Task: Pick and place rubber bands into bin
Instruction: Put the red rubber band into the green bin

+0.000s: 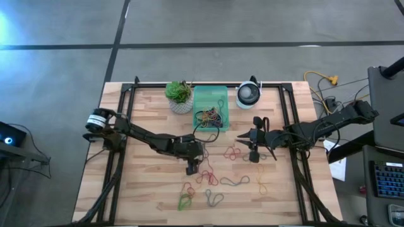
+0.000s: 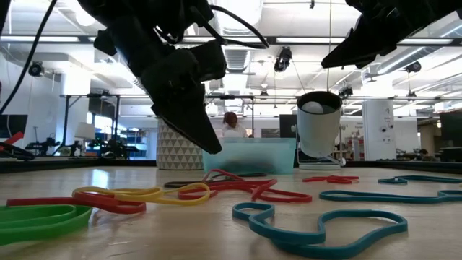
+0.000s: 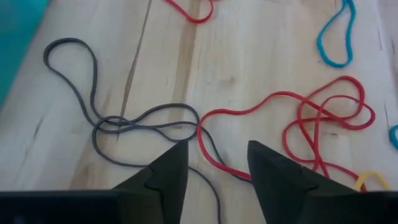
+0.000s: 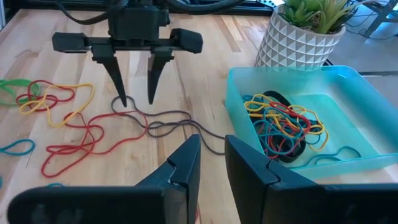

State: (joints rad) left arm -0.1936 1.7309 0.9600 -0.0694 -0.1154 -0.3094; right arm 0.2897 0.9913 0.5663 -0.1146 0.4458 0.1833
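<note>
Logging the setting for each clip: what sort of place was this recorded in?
Probably a robotics lab or open workshop. Behind the wooden table the low view shows exposed ceiling ducts, strip lights and equipment benches, and a person in the background.

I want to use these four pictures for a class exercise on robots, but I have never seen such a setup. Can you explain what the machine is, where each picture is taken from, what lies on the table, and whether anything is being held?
The machine is two dark robot arms at a wooden table. One picture looks straight down from above, one looks level across the table top, and two come from cameras on the arms' wrists.

Loose rubber bands in red, teal, green, yellow and grey lie on the wood. A mint-green bin at the far edge already holds a tangle of bands. Beside it stand a potted plant and a round white device.

The left gripper points down with its fingers open, tips at a grey band, holding nothing. The right gripper waits mid-table near the bin, fingers slightly apart, also empty.
</note>
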